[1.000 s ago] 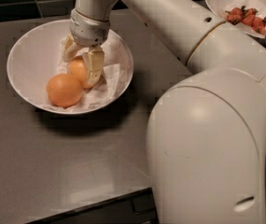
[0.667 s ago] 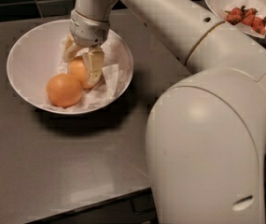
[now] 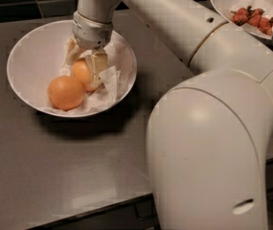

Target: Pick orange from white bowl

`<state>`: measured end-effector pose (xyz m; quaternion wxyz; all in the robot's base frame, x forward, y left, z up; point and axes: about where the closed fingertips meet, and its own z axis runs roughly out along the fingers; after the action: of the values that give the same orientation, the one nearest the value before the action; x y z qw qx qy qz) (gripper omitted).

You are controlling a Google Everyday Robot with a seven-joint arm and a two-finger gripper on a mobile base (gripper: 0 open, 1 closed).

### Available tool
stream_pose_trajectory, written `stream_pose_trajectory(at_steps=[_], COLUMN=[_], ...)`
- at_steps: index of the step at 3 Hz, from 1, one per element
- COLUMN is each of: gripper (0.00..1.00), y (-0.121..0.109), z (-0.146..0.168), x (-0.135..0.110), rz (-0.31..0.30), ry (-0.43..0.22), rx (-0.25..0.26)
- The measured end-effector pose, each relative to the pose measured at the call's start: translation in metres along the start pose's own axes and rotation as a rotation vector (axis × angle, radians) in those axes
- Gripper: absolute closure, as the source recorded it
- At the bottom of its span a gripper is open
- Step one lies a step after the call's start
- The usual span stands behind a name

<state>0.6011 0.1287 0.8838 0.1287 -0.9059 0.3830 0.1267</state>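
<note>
Gripper [image 3: 85, 66] sits inside bowl [image 3: 28, 56], fingers [image 3: 98, 67] straddling orange [image 3: 80, 73]. 1 redder fruit [image 3: 65, 92] touches it.

Your gripper [image 3: 87, 63], matt cream plastic, sits inside the smooth white bowl [image 3: 28, 56]. Crumpled white paper [image 3: 111, 79] lies beneath it, against the smooth, satin-skinned orange [image 3: 80, 72]. The table [image 3: 54, 171] looks dull grey.

Pincer [image 3: 85, 65], lowered into the white bowl [image 3: 30, 56] at far left, covers the top and right side of the orange [image 3: 80, 72]; the contact between them cannot be made out. The arm [image 3: 212, 143] hides the near right of the table [image 3: 54, 166] and runs off the lower edge. The bowl of red fruit [image 3: 224, 4] at far right is cut by the upper and right edges.
</note>
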Motion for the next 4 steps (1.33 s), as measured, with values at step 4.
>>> stream_pose_trajectory(at_steps=[4], gripper=[0.36], y=[0.0015], z=[0.0064], x=[0.0078], rz=[0.007], ry=[0.013], rx=[-0.016])
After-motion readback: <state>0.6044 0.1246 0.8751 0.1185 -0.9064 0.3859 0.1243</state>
